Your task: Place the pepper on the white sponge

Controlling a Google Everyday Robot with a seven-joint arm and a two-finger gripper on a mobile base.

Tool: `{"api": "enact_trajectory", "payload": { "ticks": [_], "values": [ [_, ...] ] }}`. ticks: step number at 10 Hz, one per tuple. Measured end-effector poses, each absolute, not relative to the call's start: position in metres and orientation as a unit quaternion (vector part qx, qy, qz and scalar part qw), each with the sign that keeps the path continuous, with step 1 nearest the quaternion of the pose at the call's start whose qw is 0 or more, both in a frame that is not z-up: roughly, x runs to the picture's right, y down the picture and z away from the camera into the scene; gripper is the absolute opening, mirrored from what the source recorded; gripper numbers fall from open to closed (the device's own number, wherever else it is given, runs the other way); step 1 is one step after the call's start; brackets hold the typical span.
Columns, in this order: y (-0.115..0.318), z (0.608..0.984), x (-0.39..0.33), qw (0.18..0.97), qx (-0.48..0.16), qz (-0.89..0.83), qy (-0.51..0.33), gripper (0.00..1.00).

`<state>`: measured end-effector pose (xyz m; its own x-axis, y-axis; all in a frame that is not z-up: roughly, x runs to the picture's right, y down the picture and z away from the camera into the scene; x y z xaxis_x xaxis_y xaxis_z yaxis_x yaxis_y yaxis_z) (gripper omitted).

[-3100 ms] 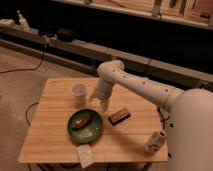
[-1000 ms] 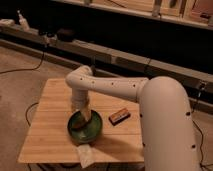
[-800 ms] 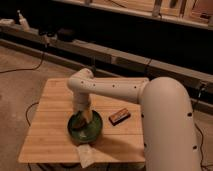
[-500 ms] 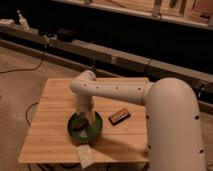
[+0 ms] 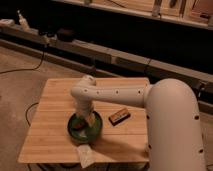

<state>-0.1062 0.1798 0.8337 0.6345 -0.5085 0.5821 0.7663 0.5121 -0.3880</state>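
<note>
Pale matt wooden table (image 5: 50, 135), smooth white plastic-looking arm (image 5: 120, 95) whose gripper (image 5: 86, 120) sits over the smooth green plate (image 5: 99, 131).

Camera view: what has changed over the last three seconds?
The arm moved from beside the white cup to over the green plate, and the gripper came down into it, covering the pepper; whether it holds the pepper cannot be seen. The plate, dark block and white sponge stayed put.
</note>
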Motion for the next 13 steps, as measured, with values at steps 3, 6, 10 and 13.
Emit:
{"api": "enact_trajectory", "payload": {
  "ticks": [3,6,10,13],
  "values": [
    [0.183,0.841,-0.098,0.850,-0.320,-0.372,-0.192,0.64],
    [0.187,0.844,-0.093,0.853,-0.321,-0.367,-0.186,0.46],
    [0.185,0.841,-0.093,0.859,-0.321,-0.356,-0.178,0.46],
    [0.186,0.839,-0.092,0.862,-0.324,-0.348,-0.175,0.38]
  ]
}}
